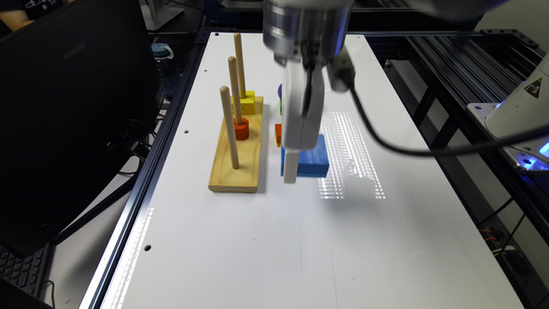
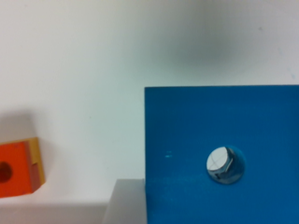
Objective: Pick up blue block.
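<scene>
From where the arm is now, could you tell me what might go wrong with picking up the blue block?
1. In the wrist view the blue block sits off-centre and runs out of frame, with one finger at its edge; the grasp may be uneven, letting the block tilt or slip.
2. The small orange cube lies on the table close by, so lowering the block again could knock it.
3. The wooden peg board stands nearby; a swinging lift might clip a peg.

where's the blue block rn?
In the exterior view the blue block is held in the gripper above the white table, just to that view's right of the wooden peg base, with the small orange cube just behind.
</scene>
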Controlling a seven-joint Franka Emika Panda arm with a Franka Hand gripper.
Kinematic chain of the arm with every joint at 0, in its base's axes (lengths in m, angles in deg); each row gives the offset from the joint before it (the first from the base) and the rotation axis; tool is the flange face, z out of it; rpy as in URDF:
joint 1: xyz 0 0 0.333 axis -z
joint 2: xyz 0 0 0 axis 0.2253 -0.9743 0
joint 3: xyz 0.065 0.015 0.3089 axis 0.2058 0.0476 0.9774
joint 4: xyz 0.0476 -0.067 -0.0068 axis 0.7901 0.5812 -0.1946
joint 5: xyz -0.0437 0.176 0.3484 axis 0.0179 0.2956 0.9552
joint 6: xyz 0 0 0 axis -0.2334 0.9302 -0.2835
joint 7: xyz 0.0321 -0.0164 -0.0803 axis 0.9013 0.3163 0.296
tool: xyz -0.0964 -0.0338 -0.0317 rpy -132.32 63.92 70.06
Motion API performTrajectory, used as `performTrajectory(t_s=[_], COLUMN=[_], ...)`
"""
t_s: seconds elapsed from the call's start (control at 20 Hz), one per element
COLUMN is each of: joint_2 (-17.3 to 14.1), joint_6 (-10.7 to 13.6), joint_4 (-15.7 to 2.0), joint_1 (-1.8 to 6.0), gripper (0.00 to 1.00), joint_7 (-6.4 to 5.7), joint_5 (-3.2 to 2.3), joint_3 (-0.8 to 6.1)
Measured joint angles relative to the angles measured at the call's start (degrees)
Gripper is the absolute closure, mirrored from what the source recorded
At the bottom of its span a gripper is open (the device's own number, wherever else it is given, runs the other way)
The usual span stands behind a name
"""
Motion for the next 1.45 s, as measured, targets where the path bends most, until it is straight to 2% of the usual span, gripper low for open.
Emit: performTrajectory(t_s=[0.05, 0.15, 0.5, 0.75, 1.05, 1.1, 1.2, 1.25, 1.3, 1.45], joint_2=[1.35, 2.69, 2.60, 5.37, 5.64, 6.24, 8.52, 9.73, 10.49, 10.50], joint_6=[1.29, 2.61, 2.79, 5.33, 5.52, 6.38, 9.94, 11.52, 12.27, 12.54], joint_4=[0.01, 0.06, -0.17, -0.47, -0.68, -1.14, -2.51, -2.82, -2.79, -2.76], joint_1=[0.06, 0.17, 0.26, 0.32, 0.40, 0.41, 0.45, 0.46, 0.47, 0.50], gripper=[1.00, 1.00, 1.00, 1.00, 1.00, 1.00, 1.00, 1.00, 1.00, 1.00], joint_7=[0.36, 0.77, 0.84, 1.22, 1.26, 1.34, 1.97, 2.38, 2.61, 2.78], joint_5=[0.64, 1.27, 1.37, 2.29, 2.33, 2.49, 3.50, 4.10, 4.44, 4.63], joint_3=[0.12, 0.22, 0.24, 0.43, 0.48, 0.51, 0.57, 0.57, 0.56, 0.55])
